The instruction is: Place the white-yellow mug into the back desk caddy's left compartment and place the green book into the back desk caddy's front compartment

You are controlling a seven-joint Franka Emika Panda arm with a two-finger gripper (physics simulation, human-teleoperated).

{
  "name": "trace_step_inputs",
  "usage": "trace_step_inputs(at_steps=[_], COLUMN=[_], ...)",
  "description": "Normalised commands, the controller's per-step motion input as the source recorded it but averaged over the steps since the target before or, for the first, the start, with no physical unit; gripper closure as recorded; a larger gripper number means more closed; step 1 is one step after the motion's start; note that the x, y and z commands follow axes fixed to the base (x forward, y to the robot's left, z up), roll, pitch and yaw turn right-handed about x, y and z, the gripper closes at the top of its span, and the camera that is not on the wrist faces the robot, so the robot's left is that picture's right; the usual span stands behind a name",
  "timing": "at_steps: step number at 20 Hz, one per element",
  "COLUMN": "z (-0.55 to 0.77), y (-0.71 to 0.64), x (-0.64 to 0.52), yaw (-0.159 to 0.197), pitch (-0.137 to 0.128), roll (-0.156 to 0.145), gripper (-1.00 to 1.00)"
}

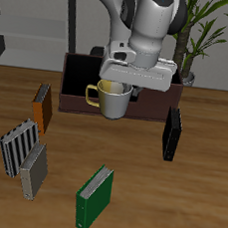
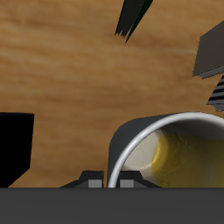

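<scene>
Gripping the rim of the white-yellow mug (image 1: 111,102), the gripper (image 1: 125,82) hangs just in front of the back desk caddy (image 1: 80,74); the fingers themselves are mostly hidden under the white hand body in the exterior view, but the mug sits directly beneath it and off the table (image 1: 175,213), its base clear of the wood, so the fingers read as clamped on its wall. Mug upright, off-white outside, yellow inside, yellow handle (image 1: 91,95) sticking out sideways toward the orange book (image 1: 42,107). Wrist view shows the mug (image 2: 166,149) from above: thick pale rim, yellow interior wall, greyish bottom, gripper housing along the frame edge touching the rim. Caddy is a long dark-brown box directly behind the mug, its near wall partly covered by mug and hand; cell partitions cannot be made out from here. Green book (image 1: 92,198) stands on the table near the front edge, well apart from the mug, dark-green cover, white page edges facing up. Black book (image 1: 171,134) stands upright beside the caddy's other end; also seen dark in the wrist view (image 2: 16,149). A striped book (image 1: 18,145) and a grey-brown book (image 1: 33,171) stand near the orange one.
</scene>
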Motion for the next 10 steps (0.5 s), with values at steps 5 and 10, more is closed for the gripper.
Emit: trace_step_inputs(at_steps=[5, 10], z=[0.37, 0.26], y=[-0.34, -0.25], x=[-0.5, -0.45], yaw=[-0.009, -0.004], pitch=[-0.059, -0.053], roll=[-0.046, -0.027], gripper=[1.0, 1.0])
